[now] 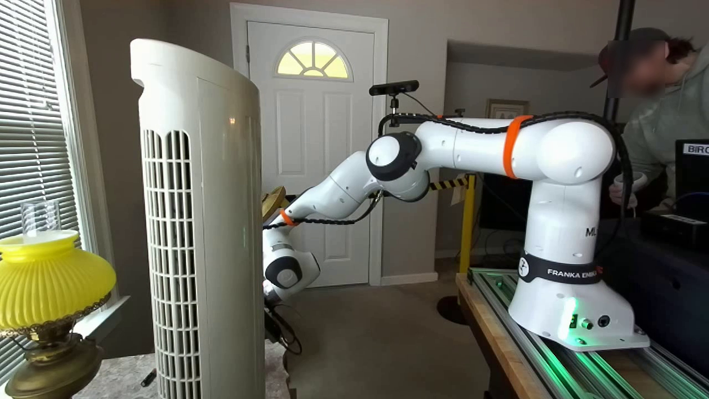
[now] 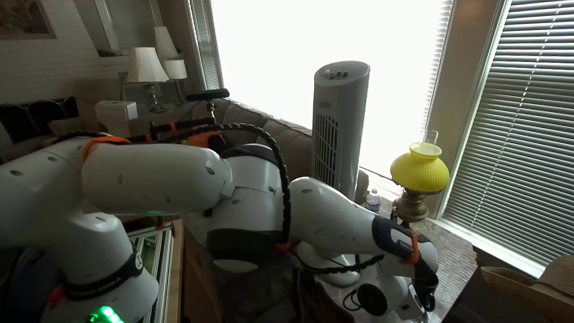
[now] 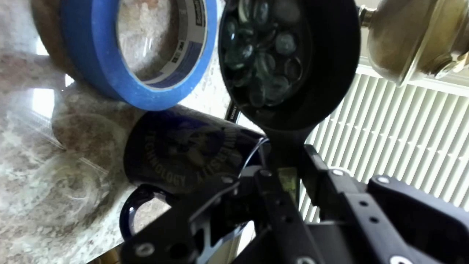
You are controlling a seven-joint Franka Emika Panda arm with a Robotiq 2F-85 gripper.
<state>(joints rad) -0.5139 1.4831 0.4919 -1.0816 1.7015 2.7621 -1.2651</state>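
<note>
In the wrist view my gripper (image 3: 287,159) is shut on the neck of a black scoop (image 3: 333,66), whose round bowl holds several clear glass beads (image 3: 263,62). A small yellowish patch shows between the fingers, below the scoop. Just left of the fingers stands a dark blue mug (image 3: 176,150) with pale lettering; its rim lies close to the left finger, and whether they touch I cannot tell. Beyond the mug a roll of blue tape (image 3: 99,55) rests on the mottled tabletop (image 3: 22,146). In both exterior views the gripper is largely hidden, by the fan or the arm.
A tall tower fan (image 1: 227,249) and a yellow-shaded lamp (image 2: 419,172) with a brass base (image 3: 403,40) stand on the table. There is also a water bottle (image 2: 373,202). Blinds (image 3: 395,135) hang behind. A person (image 1: 653,127) is beside the robot's base.
</note>
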